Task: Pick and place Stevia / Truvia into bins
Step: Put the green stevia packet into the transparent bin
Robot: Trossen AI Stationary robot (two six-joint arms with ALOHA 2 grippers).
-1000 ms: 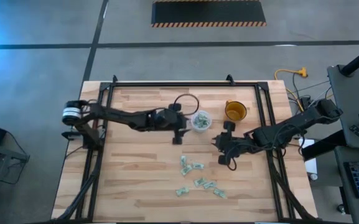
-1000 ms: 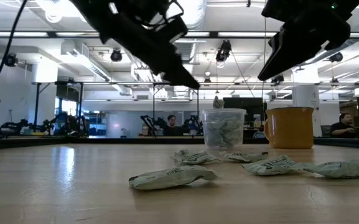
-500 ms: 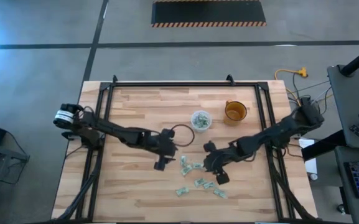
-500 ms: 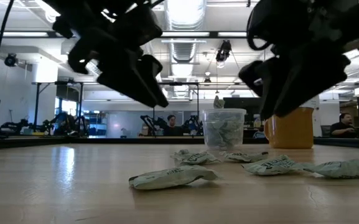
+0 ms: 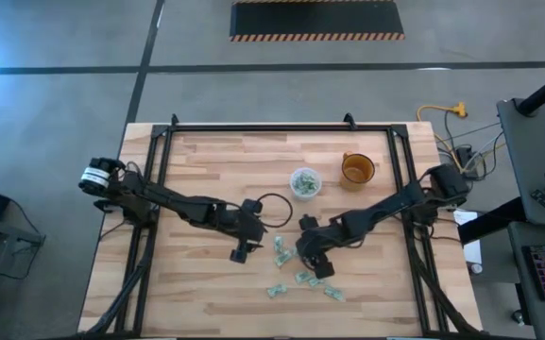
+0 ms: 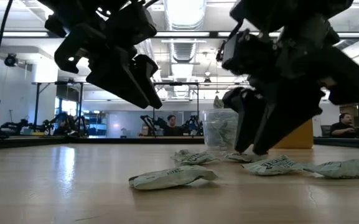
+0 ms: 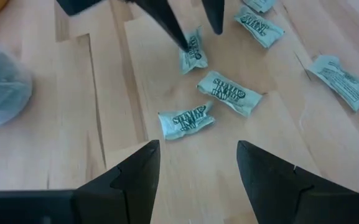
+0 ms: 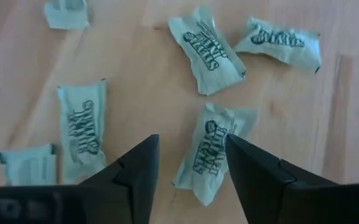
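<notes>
Several pale green Stevia sachets point(image 5: 302, 276) lie flat on the wooden table, near its front middle. The bin, a clear cup point(image 5: 304, 182) with sachets inside, stands farther back. My right gripper point(image 5: 312, 267) is low over the heap and open, pointing steeply down. Its fingers stand on either side of one sachet point(image 8: 207, 152). My left gripper point(image 5: 239, 253) hangs open above the table, just left of the heap. The nearest sachet point(image 7: 185, 121) lies ahead of its fingers. My right gripper comes at the sachet point(image 7: 193, 53) from above, slanting down, with its open fingers point(image 7: 178, 34) close beside the sachet's long sides. The sachet lies flat on the table. Whether a fingertip touches it, I cannot tell.
An orange cup point(image 5: 357, 168) stands right of the clear cup at the back. A black frame point(image 5: 253, 129) runs along the table's far and side edges. Bare wood lies at the table's left and near-left.
My left gripper has gone from beside the clear cup toward the near edge and down, then held still, staying open. My right gripper has swung from near the orange cup toward the near-left, sunk onto the sachet heap, tipped steeper, and opened wider.
</notes>
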